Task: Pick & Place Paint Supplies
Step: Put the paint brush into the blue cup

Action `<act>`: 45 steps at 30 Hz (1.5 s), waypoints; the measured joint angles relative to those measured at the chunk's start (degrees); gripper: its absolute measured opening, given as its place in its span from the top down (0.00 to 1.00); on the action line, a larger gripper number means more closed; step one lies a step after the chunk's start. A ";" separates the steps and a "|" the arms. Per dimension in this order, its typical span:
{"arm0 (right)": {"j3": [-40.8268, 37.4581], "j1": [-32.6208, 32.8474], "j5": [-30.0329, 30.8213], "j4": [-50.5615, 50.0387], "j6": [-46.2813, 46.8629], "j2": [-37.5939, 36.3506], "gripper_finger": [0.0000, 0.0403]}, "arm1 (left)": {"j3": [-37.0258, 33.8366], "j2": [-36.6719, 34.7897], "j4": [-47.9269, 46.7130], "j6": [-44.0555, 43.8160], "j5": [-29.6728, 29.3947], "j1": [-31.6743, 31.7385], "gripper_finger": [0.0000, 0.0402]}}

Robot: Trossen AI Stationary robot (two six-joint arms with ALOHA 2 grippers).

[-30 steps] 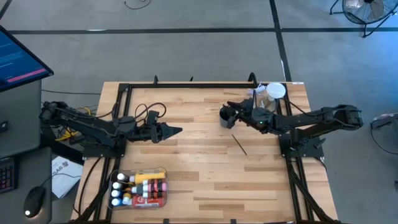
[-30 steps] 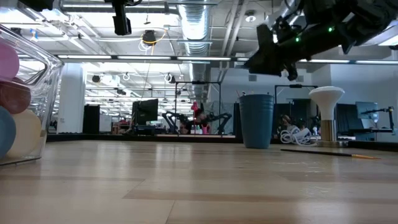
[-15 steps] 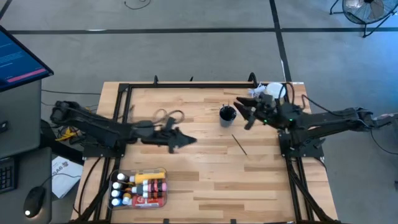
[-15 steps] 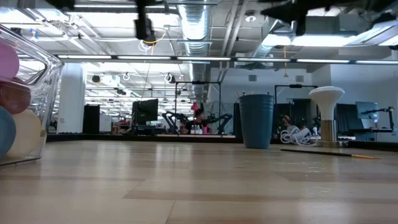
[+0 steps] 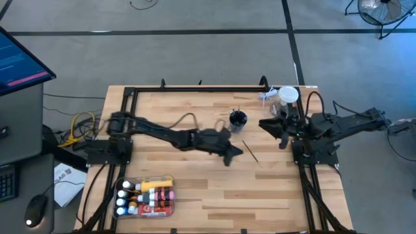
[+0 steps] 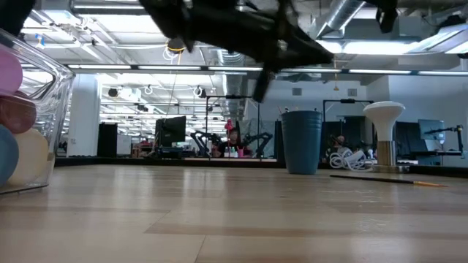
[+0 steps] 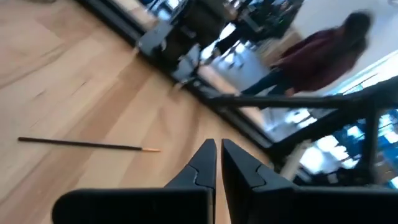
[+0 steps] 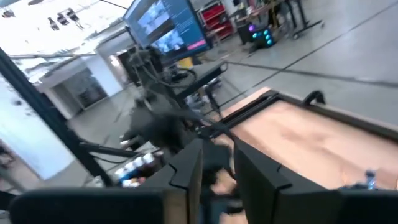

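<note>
Starting at the lower left of the overhead frame: the clear tray (image 5: 170, 209) sits near the bottom edge of the wooden surface (image 5: 195, 195), already stocked with small paint tubes and bottles (image 5: 146, 195). Nothing is happening there.

Moving toward the middle, the left arm stretches across the surface, and its left hand (image 5: 235, 152) sits just below centre, clenched tight and holding nothing. In its own wrist view the two dark fingers (image 7: 203, 163) are pressed together with only a sliver between them.

Just right of that hand lies the brush (image 5: 250, 150), a thin dark stick flat on the wood, free of everything. Its long axis runs on a diagonal, from upper left down to lower right. The left hand is just beside the brush's upper end, pointing past it, and in the left wrist view the brush (image 7: 81, 144) lies crosswise to the left of the fingertips, pale tip toward the centre. So the left hand is clearly the nearer one, and I judge it must open before it can take anything.

Above the brush stands the small dark cup (image 5: 238, 118).

Further right, the right hand (image 5: 268, 124) hangs near the white-lidded jar (image 5: 288, 95), empty; it is slightly open.
</note>
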 joint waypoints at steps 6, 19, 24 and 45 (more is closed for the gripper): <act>-0.06 4.12 0.05 -2.01 3.03 -2.92 0.89 | 15.14 10.97 -11.32 6.37 -1.97 -1.64 1.00; -0.05 7.46 1.09 -1.66 3.13 -5.24 1.00 | 39.34 29.42 -26.33 16.77 -5.00 -0.92 1.00; -0.04 7.46 1.07 -1.77 3.95 -5.23 0.99 | 44.00 32.35 -29.83 20.84 -7.33 -0.97 1.00; -0.07 7.46 1.05 -1.82 5.57 -5.21 1.00 | 47.18 37.20 -33.08 25.88 -9.02 0.09 1.00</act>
